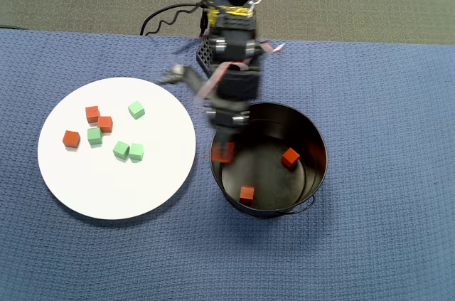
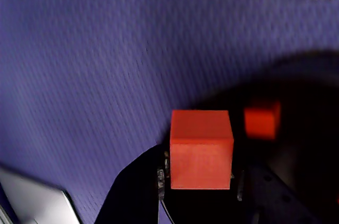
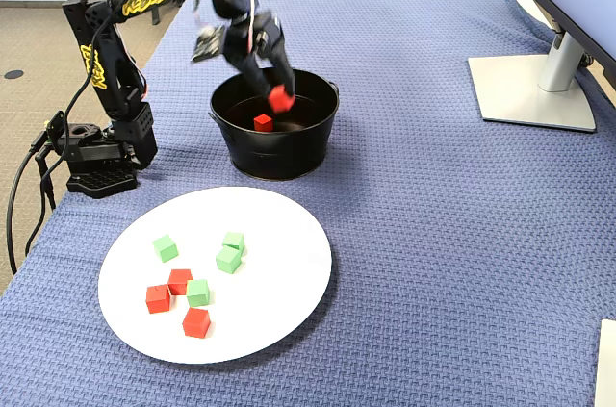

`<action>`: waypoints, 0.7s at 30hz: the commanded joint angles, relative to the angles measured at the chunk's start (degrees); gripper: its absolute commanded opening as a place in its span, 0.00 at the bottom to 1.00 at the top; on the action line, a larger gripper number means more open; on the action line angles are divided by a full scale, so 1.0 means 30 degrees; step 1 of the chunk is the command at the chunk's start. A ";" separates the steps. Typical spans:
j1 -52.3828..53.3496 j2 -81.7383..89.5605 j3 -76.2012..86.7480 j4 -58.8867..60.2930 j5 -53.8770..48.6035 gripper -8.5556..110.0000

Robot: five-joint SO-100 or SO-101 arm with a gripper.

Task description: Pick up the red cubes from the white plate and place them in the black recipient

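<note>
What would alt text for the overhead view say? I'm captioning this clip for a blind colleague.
A black robot arm's gripper holds a red cube over the rim of a black bucket that already contains two red cubes. To the left on the blue cloth, a white plate carries three red cubes and four green cubes.

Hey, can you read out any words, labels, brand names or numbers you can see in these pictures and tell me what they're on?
Yellow lettering on the black arm, along its upper and lower links in the fixed view: too small and blurred to read.
Yellow patch on the arm in the overhead view: blurred, not readable.
The red cubes, the white plate, the black bucket, the blue cloth and the monitor stand: no text visible.
</note>
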 commanded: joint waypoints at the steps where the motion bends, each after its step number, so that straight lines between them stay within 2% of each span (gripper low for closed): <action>1: -0.3867 0.1289 0.0146 -0.0732 0.0293 0.07; 2: -0.4688 0.1084 0.0264 -0.0762 -0.0176 0.12; 4: -0.6035 0.0293 0.0059 -0.0029 -0.1289 0.33; 5: -0.6152 -0.0176 -0.0352 0.0469 -0.1260 0.35; 8: -0.3984 -0.0527 -0.1934 0.1084 -0.0234 0.36; 13: 0.3428 -0.0146 -0.3047 0.1289 0.2051 0.26; 21: 1.2393 -0.1230 0.0234 -0.0088 0.1377 0.24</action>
